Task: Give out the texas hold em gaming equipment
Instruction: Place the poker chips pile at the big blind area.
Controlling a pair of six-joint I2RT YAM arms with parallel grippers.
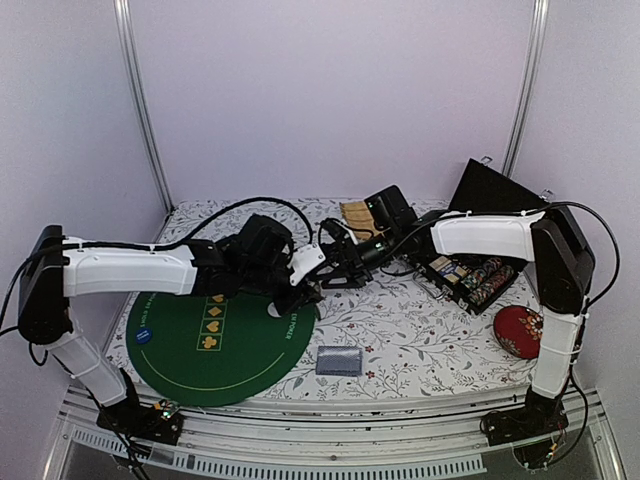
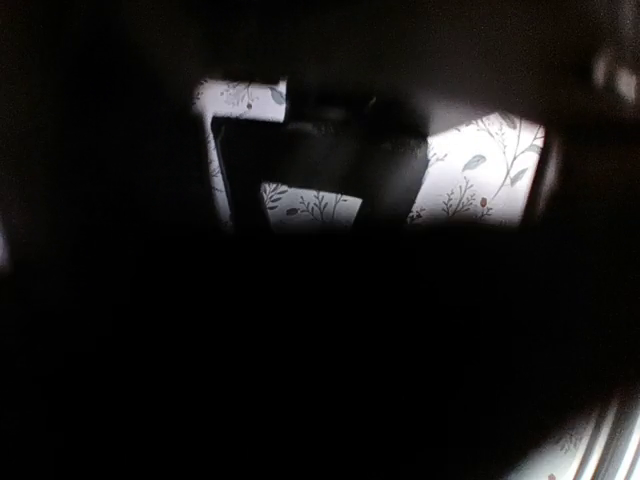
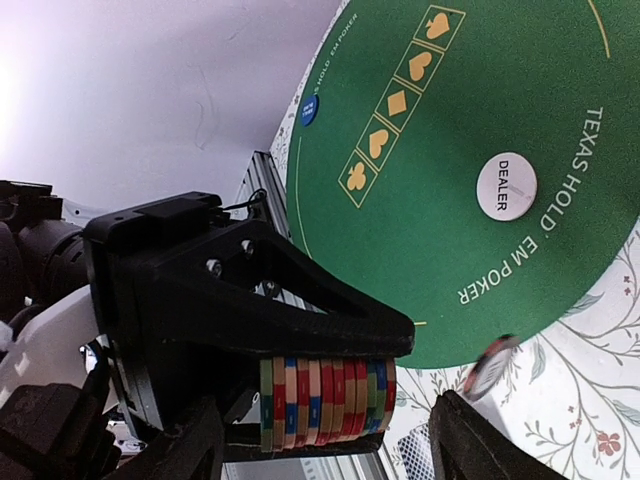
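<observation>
Left jaws clamp a row of poker chips point(image 3: 325, 400) by their rims, just beyond the green mat point(image 3: 480, 120); right jaws stand apart nearby. Hard, slick discs likely slide loose; pinching the end faces seems safer

Robot lab booth: plain white panels point(image 1: 340, 100), aluminium frame posts point(image 1: 140, 100).

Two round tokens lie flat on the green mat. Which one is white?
The DEALER button, beside the TEXAS HOLD'EM POKER lettering. The other token, past the club symbol near the rim of the mat, is blue.
</observation>
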